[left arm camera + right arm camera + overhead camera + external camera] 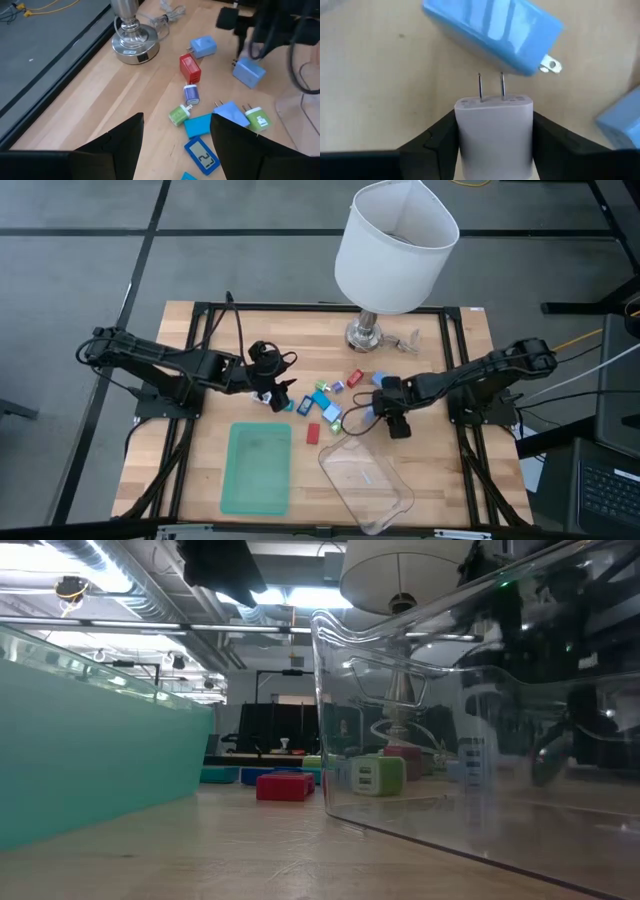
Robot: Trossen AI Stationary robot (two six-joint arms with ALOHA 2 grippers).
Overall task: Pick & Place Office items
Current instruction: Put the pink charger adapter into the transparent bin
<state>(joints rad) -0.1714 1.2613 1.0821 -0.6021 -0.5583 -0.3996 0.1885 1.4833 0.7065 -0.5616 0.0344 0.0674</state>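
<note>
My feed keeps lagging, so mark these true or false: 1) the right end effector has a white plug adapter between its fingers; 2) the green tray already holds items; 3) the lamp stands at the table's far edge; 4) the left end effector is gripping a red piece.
1) The right end effector has a white plug adapter between its fingers: true.
2) The green tray holds items: false; it shows none.
3) The lamp stands at the table's far edge: true.
4) The left end effector grips a red piece: false; it is open, and the red piece lies on the table.
</note>
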